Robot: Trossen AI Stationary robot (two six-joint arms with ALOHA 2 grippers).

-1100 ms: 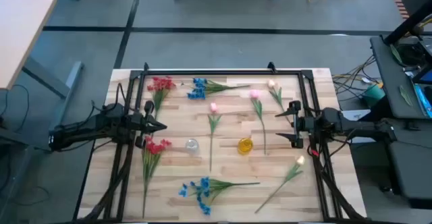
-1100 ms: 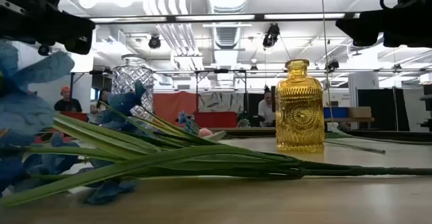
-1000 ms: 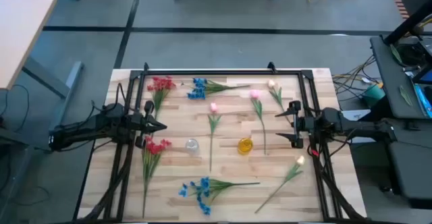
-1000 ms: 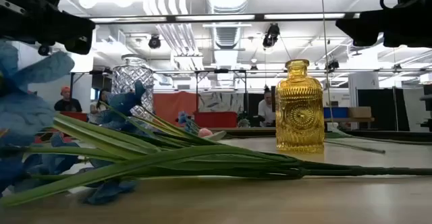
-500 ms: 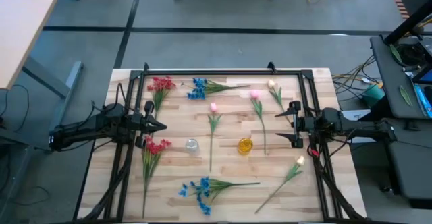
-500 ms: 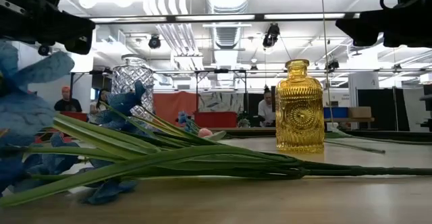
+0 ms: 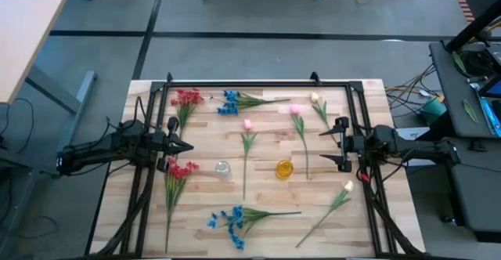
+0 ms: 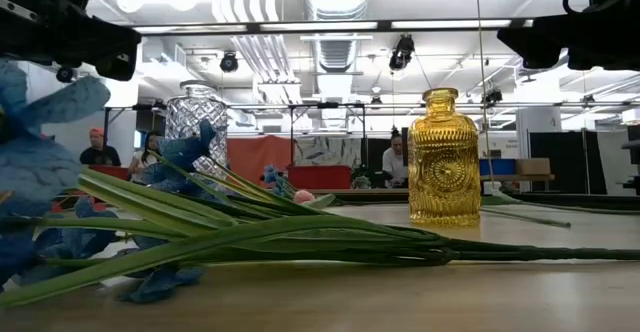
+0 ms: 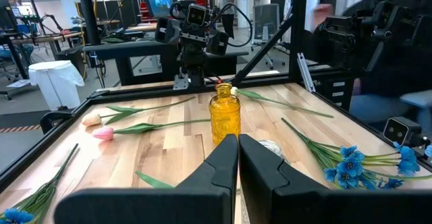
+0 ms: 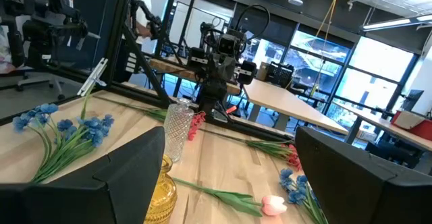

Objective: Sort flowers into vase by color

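Flowers lie scattered on the wooden table: red sprays at the left, blue sprays at back and front, pink tulips in the middle, cream tulips at the right. A clear glass vase and a yellow glass vase stand upright at the centre, both without flowers. My left gripper hovers shut at the left side, holding nothing. My right gripper hovers open at the right side, its jaws wide and bare.
A black frame runs around the tabletop. In the low view the front blue spray lies close across the foreground before the yellow vase. People show in the room behind. A person stands beyond the table's edge.
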